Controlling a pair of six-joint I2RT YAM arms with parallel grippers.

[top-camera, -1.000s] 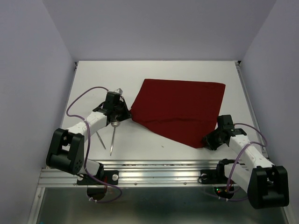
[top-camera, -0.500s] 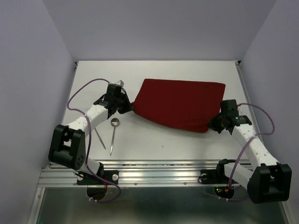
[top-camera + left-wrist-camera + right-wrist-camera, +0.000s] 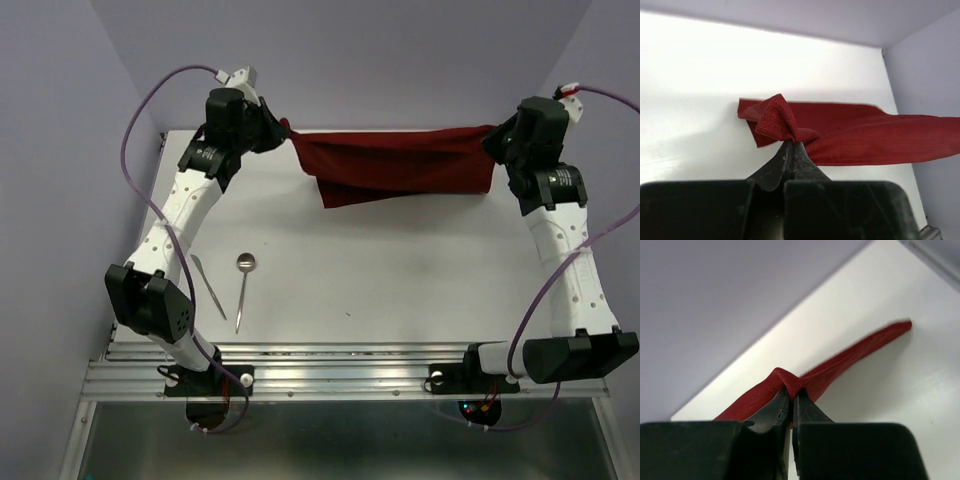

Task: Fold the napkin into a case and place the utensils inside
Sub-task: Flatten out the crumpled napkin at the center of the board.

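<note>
Near left: spoon (image 3: 244, 285) and the thin piece (image 3: 208, 285) lie side by side on the surface (image 3: 400, 270), apart from each other and well clear of the cloth.

Far left: left hand (image 3: 281, 130) is raised and closed on a corner of the napkin (image 3: 400, 165). Its wrist view shows only a small peak of cloth pinched between the tips.

Centre: the napkin hangs as a band stretched between the two hands at the back of the surface. The left part droops lower than the right. Cannot tell whether its lower edge touches the surface.

Far right: right hand (image 3: 492, 142) is raised and closed on the opposite corner, again by a small tuck of cloth.

Risks, as judged:
- Both grips are shallow, so more tension between the hands could pull a corner free.
- The uneven droop could set a skewed or bunched fold on lowering.
- Dragging the cloth toward the near edge might sweep the cutlery.
</note>
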